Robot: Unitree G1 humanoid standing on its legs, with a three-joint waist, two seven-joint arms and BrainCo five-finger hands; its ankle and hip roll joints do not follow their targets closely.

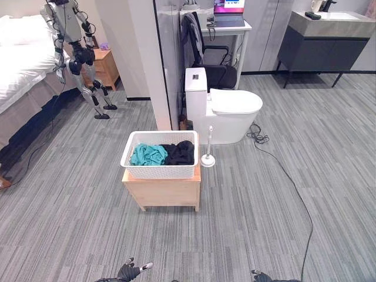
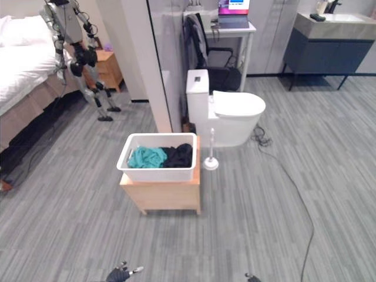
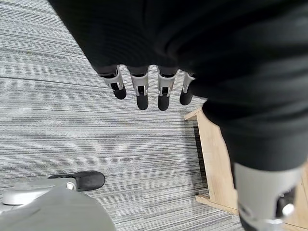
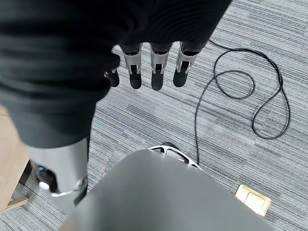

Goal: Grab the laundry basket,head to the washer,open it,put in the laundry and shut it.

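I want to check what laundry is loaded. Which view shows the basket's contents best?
The left eye view: the white laundry basket sits on a wooden stand, teal cloth beside black cloth. The right eye view shows the same. The left wrist view catches just the stand's edge past the left hand.

Left hand [image 3: 144, 89] hanging low at the side, fingers straight and relaxed in a row, dark tips pointing down at the floor, thumb apart from them, holding nothing. Right hand [image 4: 154, 72] hanging low likewise on the other side, fingers straight and slightly spread, tips down, nothing between them and the thumb. Both just showing at the near edge of the head views, well apart from each other.
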